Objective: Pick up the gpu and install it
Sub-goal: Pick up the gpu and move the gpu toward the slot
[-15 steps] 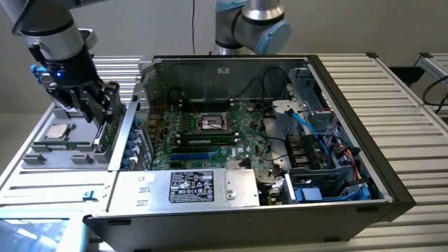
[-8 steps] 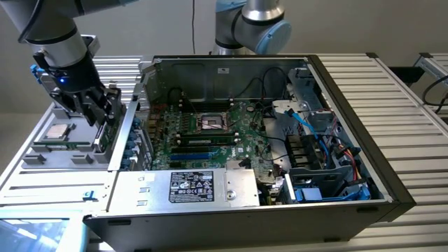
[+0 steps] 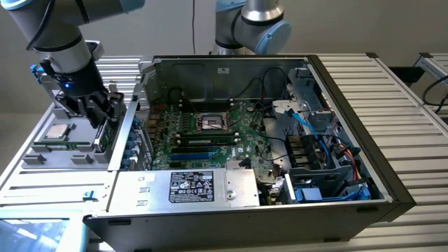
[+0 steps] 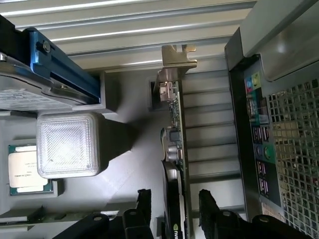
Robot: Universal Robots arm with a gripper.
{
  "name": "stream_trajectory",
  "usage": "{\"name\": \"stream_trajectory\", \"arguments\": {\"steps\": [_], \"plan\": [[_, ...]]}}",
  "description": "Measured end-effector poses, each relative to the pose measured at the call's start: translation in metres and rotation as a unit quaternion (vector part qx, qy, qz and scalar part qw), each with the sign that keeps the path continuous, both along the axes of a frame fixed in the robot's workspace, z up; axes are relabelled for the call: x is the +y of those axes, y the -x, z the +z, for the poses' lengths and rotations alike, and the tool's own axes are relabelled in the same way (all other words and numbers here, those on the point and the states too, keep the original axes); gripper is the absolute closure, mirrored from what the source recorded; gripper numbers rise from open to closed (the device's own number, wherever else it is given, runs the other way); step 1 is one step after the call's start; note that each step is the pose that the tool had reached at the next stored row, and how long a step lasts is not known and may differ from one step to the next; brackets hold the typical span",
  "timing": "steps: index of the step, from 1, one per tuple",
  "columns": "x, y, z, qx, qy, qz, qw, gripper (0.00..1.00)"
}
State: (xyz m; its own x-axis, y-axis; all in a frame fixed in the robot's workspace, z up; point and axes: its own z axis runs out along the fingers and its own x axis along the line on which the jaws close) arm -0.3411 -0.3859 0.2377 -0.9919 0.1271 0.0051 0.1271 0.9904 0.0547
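My gripper [image 3: 104,122] hangs at the exterior view's left, over the grey parts tray [image 3: 42,157] beside the open computer case [image 3: 392,178]. My fingers [image 4: 143,206] are spread, one on each side of the graphics card [image 4: 174,134], which stands on edge in the tray, and they touch neither face. I judge this the pick-up step, with the grasp not yet made; closing calls for staying centred so both pads meet the card evenly, clear of its metal bracket [image 4: 178,55].

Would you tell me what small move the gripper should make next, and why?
Probably close the fingers on the gpu. The gripper straddles the card, one finger on each side with gaps showing, so it looks open and aligned but not yet gripping.
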Motion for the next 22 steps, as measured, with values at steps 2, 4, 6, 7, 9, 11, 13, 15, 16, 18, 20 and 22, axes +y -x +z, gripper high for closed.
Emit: {"name": "stream_trajectory", "arguments": {"steps": [2,4,6,7,9,11,13,15,16,18,20,22], "plan": [[0.0020,0.000,-0.0024,0.0013,0.0001,-0.001,1.0000,0.48],[0.0020,0.000,-0.0025,0.0019,0.0001,-0.001,1.0000,0.48],[0.0021,0.000,-0.0027,0.0021,0.0000,-0.001,1.0000,0.48],[0.0029,0.000,-0.0031,0.0020,0.0000,-0.001,1.0000,0.48],[0.0042,0.000,-0.0044,0.0024,0.0000,-0.001,1.0000,0.48],[0.0046,0.000,-0.0060,0.0027,0.0000,-0.001,1.0000,0.48],[0.0046,0.000,-0.0084,0.0030,0.0000,-0.001,1.0000,0.48],[0.0046,0.000,-0.0103,0.0036,0.0000,-0.001,1.0000,0.48],[0.0047,0.000,-0.0108,0.0040,0.0000,-0.001,1.0000,0.48],[0.0047,0.000,-0.0117,0.0048,0.0000,-0.001,1.0000,0.48],[0.0046,0.000,-0.0128,0.0055,0.0001,-0.001,1.0000,0.48],[0.0046,0.000,-0.0133,0.0064,0.0002,-0.001,1.0000,0.48]]}}
